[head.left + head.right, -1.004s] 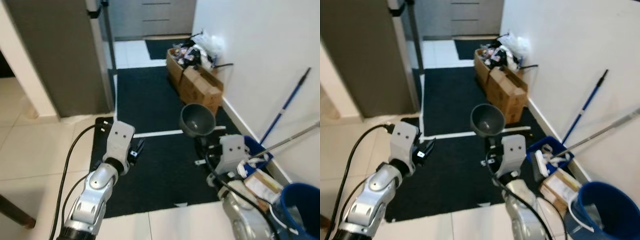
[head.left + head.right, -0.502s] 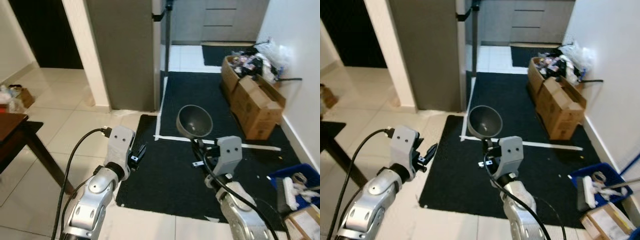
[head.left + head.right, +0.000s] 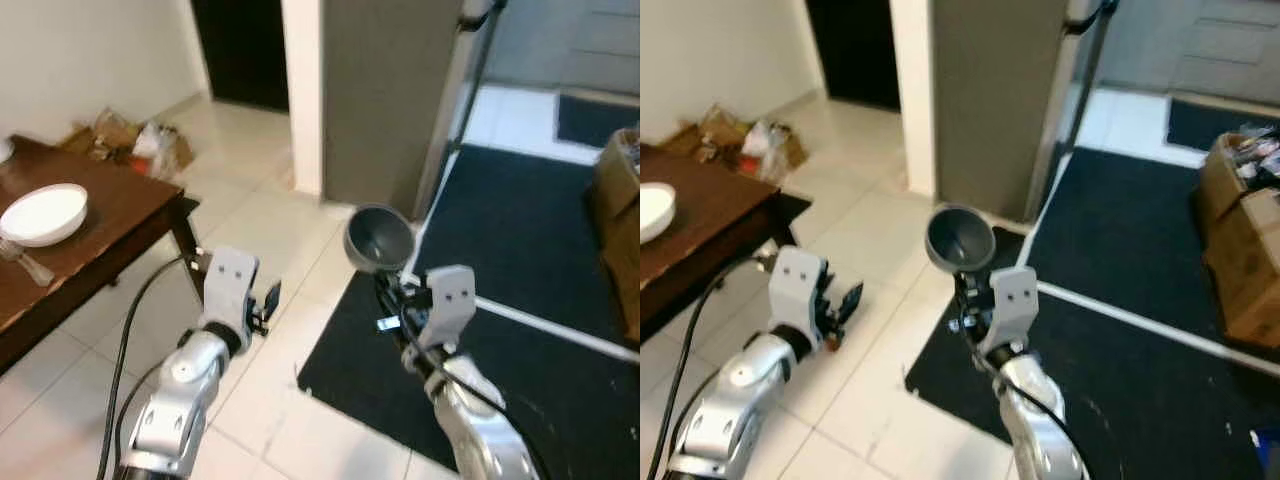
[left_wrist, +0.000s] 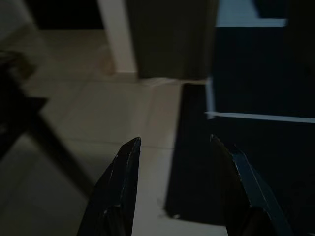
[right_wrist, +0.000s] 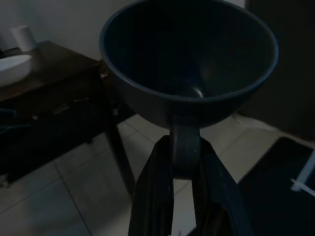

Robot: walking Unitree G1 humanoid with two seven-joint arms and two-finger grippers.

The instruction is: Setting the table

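Note:
A dark grey bowl is held up in front of me by the short stem under it, with my right gripper shut on it; the right wrist view shows the stem pinched between the two fingers. My left gripper hangs open over the pale floor tiles with nothing in it; its two fingers stand apart. At the left is a dark wooden table carrying a white bowl and a white cylinder.
A black mat with a white line covers the floor on the right. A grey fridge or cabinet and a dark doorway lie ahead. Bags and boxes sit on the floor beyond the table. A cardboard box stands far right.
The camera has swung left: the wooden table with the white bowl has come into view and the boxes and wall have slid off right. Both grippers keep their poses.

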